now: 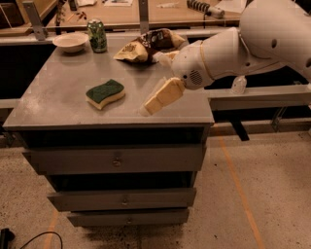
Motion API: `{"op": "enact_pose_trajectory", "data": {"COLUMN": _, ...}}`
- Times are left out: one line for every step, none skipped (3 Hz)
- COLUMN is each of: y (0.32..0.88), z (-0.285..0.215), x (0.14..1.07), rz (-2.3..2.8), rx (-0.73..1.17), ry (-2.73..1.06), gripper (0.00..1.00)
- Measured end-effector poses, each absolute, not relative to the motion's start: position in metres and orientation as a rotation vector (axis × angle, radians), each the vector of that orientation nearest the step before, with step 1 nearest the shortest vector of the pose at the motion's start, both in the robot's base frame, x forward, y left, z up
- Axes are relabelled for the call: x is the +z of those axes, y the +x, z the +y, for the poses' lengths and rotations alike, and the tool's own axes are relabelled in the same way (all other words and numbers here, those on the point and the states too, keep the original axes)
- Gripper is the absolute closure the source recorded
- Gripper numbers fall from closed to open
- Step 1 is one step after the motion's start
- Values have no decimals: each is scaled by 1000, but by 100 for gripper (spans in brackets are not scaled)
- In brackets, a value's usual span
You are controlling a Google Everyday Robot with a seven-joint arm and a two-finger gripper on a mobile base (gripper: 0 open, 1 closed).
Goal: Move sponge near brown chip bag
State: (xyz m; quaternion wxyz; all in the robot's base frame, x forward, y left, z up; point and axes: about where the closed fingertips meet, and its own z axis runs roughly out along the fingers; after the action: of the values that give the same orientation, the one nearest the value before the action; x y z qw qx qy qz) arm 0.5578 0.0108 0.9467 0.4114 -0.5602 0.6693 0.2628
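Observation:
The sponge (105,93), green on top with a pale yellow body, lies flat on the grey cabinet top (53,97), left of centre. The brown chip bag (146,44), wrinkly brown and yellow, lies at the back edge of the top, to the right of the can. My gripper (151,82) hangs over the right half of the top, to the right of the sponge and in front of the bag. It is open and empty, with one cream finger (161,96) pointing down towards the sponge. The white arm partly covers the bag's right end.
A green drink can (97,35) and a white bowl (71,41) stand at the back left of the top. The cabinet has drawers (116,159) below. A wooden bench (160,12) runs behind it. A metal rail (257,95) sits at the right.

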Motion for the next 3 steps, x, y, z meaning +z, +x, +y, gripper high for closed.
{"op": "enact_pose_trajectory", "data": {"y": 576, "z": 23, "x": 936, "rz": 1677, "rx": 664, "ry": -1353, "gripper": 0}}
{"op": "enact_pose_trajectory", "data": {"y": 618, "z": 49, "x": 916, "rz": 1670, "rx": 669, "ry": -1259, "gripper": 0}}
{"op": "enact_pose_trajectory", "data": {"y": 666, "z": 77, "x": 891, "rz": 1664, "rx": 640, "ry": -1283, "gripper": 0}}
